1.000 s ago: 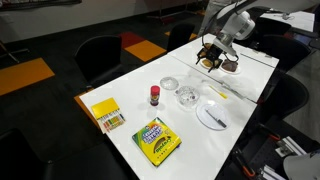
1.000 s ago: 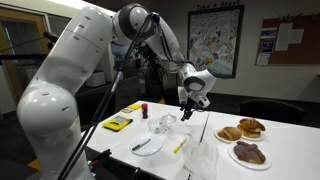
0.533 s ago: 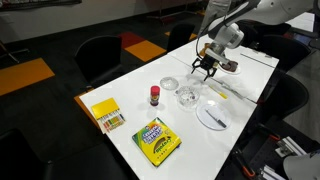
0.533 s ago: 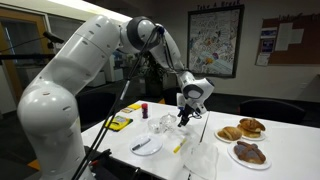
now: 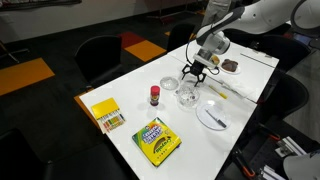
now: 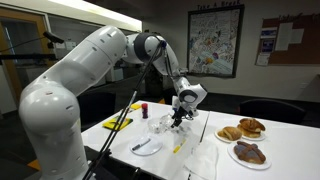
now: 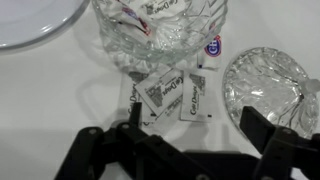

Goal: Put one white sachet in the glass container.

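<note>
Wrist view: spotted several white sachets [image 7: 165, 95] flat on the counter [image 7: 50, 90], just beside the glass container [image 7: 185, 45], under the wide-spread, empty gripper [image 7: 180, 135]. Judged as approach step; next, needed descent, closing on one, lifting over the rim.

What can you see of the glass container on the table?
The glass container is a clear cut-glass bowl with a faceted wall, standing upright and open on the white table. Printed packets lie inside, one with red marking. Several white sachets lie on the table close beside it.
</note>
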You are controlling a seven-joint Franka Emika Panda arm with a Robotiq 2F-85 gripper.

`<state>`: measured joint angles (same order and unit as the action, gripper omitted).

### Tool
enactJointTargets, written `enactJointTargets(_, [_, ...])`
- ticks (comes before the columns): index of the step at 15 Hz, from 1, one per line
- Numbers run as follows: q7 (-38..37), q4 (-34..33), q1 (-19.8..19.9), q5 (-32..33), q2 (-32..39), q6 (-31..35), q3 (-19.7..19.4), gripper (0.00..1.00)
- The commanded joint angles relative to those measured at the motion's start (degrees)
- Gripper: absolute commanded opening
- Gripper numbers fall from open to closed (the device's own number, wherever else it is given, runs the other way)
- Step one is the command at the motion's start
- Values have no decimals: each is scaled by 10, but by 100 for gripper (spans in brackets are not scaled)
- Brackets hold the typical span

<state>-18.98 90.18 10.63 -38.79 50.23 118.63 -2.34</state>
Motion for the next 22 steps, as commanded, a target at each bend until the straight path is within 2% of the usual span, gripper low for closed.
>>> enactJointTargets(1, [-37, -52, -12, 7, 39, -33, 4, 100])
enactJointTargets(7, [-79, -78, -19, 21, 56, -89, -2, 100])
enactJointTargets(13, [-86, -67, -11, 55, 39, -139, -23, 100])
enactJointTargets(17, [-66, -51, -7, 92, 33, -119, -37, 100])
enactJointTargets(22, [-51, -60, -28, 88, 43, -42, -11, 100])
